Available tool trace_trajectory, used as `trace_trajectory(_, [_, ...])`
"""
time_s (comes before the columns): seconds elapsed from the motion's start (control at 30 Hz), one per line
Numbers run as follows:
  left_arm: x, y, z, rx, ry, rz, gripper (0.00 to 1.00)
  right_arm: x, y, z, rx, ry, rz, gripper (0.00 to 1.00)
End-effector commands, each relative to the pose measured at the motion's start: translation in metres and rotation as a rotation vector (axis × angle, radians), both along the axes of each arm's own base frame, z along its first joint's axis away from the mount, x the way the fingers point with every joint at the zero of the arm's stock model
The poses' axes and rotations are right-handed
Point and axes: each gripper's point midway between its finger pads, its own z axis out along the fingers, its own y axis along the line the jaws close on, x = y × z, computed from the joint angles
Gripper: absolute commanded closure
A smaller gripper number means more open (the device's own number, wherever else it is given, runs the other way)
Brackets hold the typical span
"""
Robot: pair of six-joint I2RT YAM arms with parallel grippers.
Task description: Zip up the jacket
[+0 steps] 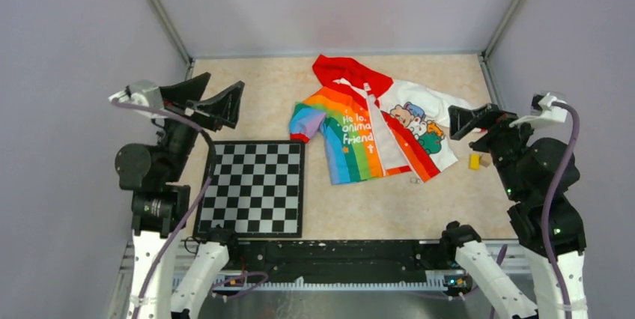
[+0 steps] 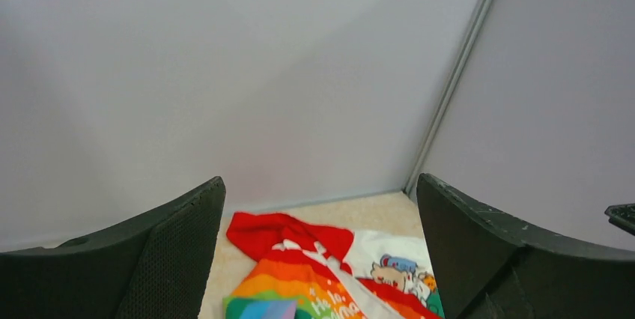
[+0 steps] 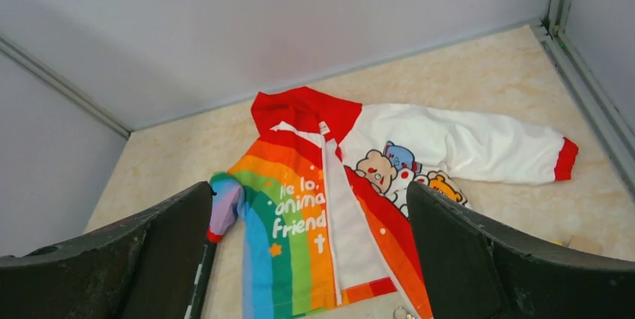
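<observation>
Beige marbled tabletop (image 1: 247, 94), enclosed by grey walls (image 1: 337, 4), is viewed from above. The jacket (image 1: 374, 128) is laid flat toward 1 o'clock of the table's centre. Its red hood (image 3: 299, 109) is turned to 12 o'clock, and its front is parted along the white zipper (image 3: 327, 184). A checkerboard (image 1: 254, 188) is placed at 8 o'clock. The left gripper (image 1: 212, 100) is held aloft at 9 o'clock. The right gripper (image 1: 472, 120) is held at 3 o'clock, over the end of the white sleeve (image 3: 479, 147). Both pairs of fingers are spread wide. A small yellow block (image 1: 474, 160) is seen at 4 o'clock.
</observation>
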Motion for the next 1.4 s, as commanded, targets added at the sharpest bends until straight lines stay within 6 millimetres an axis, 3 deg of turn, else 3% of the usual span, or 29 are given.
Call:
trace_trajectory(0.0, [0.034, -0.016, -0.056, 0.054, 0.212, -0.07, 0.01, 0.013, 0.003, -0.027, 0.009, 0.098, -0.011, 0.01])
trace_trajectory(0.07, [0.033, -0.022, -0.067, 0.063, 0.246, -0.107, 0.01, 0.022, 0.009, -0.04, -0.006, 0.136, 0.012, 0.01])
trace_trajectory(0.3, [0.058, -0.046, -0.13, 0.086, 0.468, -0.251, 0.01, 0.054, 0.042, -0.092, -0.003, 0.262, 0.144, 0.01])
trace_trajectory(0.53, [0.062, -0.073, -0.189, 0.029, 0.673, -0.45, 0.01, 0.082, 0.062, -0.148, 0.058, 0.365, 0.19, 0.01])
trace_trajectory(0.6, [0.059, -0.08, -0.203, 0.003, 0.723, -0.5, 0.01, 0.089, 0.075, -0.162, 0.068, 0.399, 0.253, 0.02])
trace_trajectory(0.77, [0.052, -0.098, -0.229, -0.032, 0.768, -0.568, 0.01, 0.111, 0.113, -0.201, 0.123, 0.498, 0.419, 0.15])
trace_trajectory(0.9, [0.051, -0.122, -0.246, -0.024, 0.798, -0.585, 0.01, 0.121, 0.132, -0.224, 0.184, 0.543, 0.495, 0.22])
trace_trajectory(1.0, [0.05, -0.145, -0.254, -0.013, 0.805, -0.61, 0.01, 0.127, 0.137, -0.241, 0.196, 0.566, 0.514, 0.22])
trace_trajectory(1.17, [0.065, -0.173, -0.273, -0.022, 0.813, -0.6, 0.01, 0.133, 0.134, -0.273, 0.151, 0.638, 0.499, 0.23])
trace_trajectory(1.37, [0.083, -0.224, -0.314, 0.058, 0.856, -0.608, 0.02, 0.133, 0.123, -0.305, 0.113, 0.715, 0.436, 0.26])
